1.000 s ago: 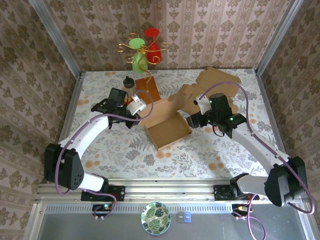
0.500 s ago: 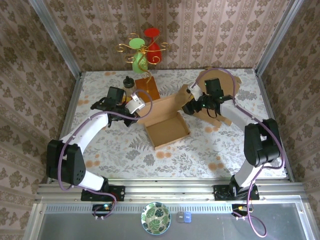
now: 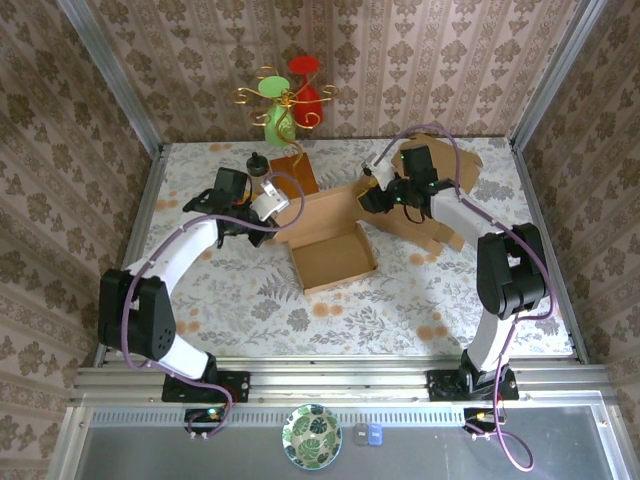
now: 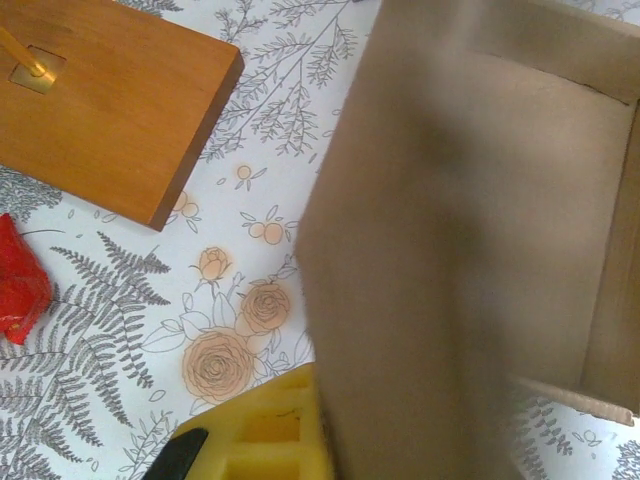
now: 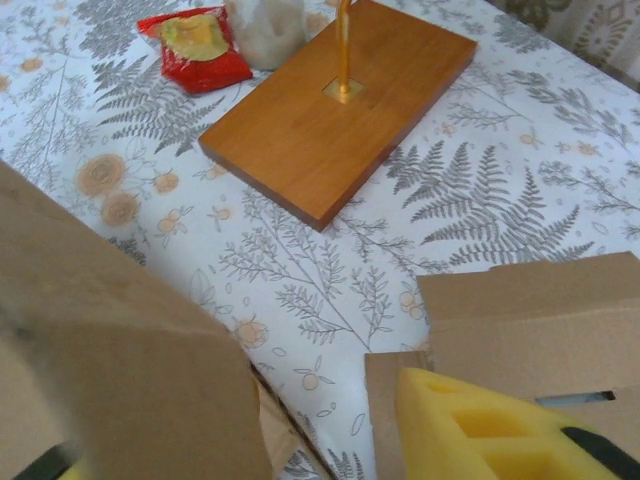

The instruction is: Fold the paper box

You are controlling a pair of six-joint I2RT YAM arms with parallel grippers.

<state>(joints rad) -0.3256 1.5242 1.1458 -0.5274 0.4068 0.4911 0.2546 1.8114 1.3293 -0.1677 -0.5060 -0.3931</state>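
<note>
The brown paper box lies open as a shallow tray in the middle of the table. Its back wall stands up, and separate flat cardboard lies to the back right. My left gripper is at the box's back left corner. In the left wrist view one yellow finger presses against a raised cardboard wall that hides the other finger. My right gripper is at the back wall's right end. Its jaws are partly open and closing, with a cardboard flap covering the left one.
A wooden base carrying a gold wire stand with green and red ornaments sits behind the box. A red packet and a small black-capped item lie near it. A patterned bowl sits below the table's front rail.
My right arm has swung from the box's near right side to the back, reaching the raised wall's right end. The box has shifted slightly. My left gripper has stayed at the left corner.
</note>
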